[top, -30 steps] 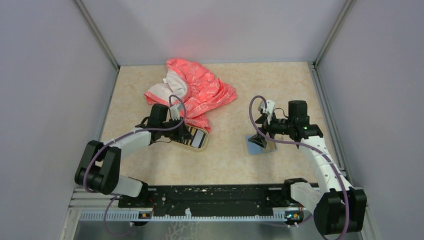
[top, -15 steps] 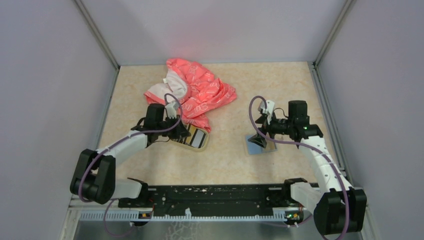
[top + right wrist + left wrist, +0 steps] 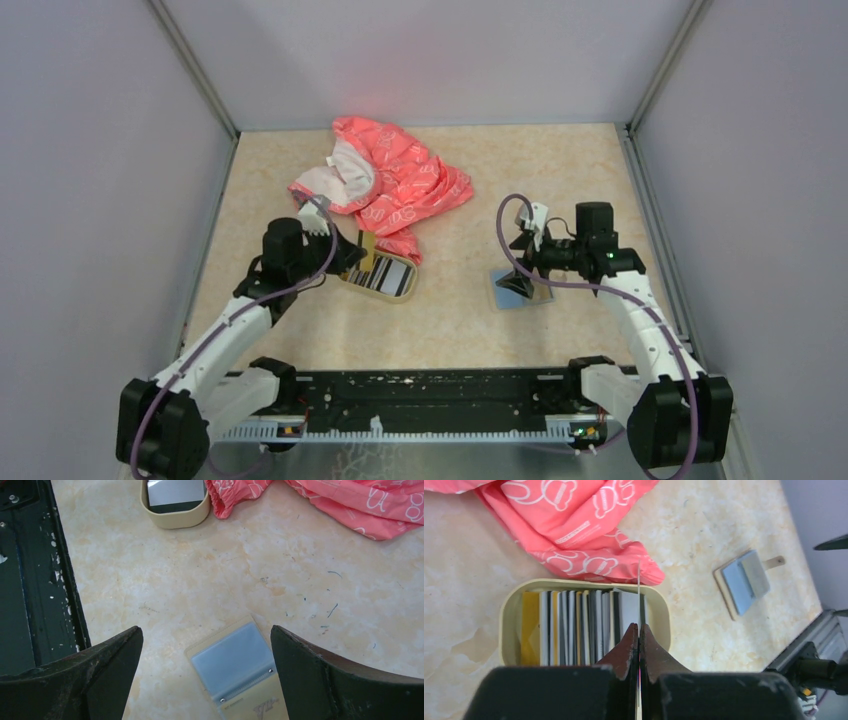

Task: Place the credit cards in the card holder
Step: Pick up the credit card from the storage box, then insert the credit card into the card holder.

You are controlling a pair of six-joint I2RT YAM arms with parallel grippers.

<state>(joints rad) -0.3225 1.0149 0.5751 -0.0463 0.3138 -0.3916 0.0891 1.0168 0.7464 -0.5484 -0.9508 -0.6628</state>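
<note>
While the left gripper [image 3: 639, 630] pinches one credit card [image 3: 639, 590] above the full dish [image 3: 509, 611], the card holder [image 3: 234, 661] lies empty below the open-fingered right gripper [image 3: 205, 632].

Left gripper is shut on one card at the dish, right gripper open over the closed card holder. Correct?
No: the card holder lies open, blue-grey lining up, as the right wrist view shows. Left gripper shut on one card, right gripper open: correct.

cards [image 3: 574, 625] glossy plastic; dish [image 3: 505, 625] smooth, matt; cloth [image 3: 574, 520] thin fabric; tbl [image 3: 704, 525] matt, stone-look.
</note>
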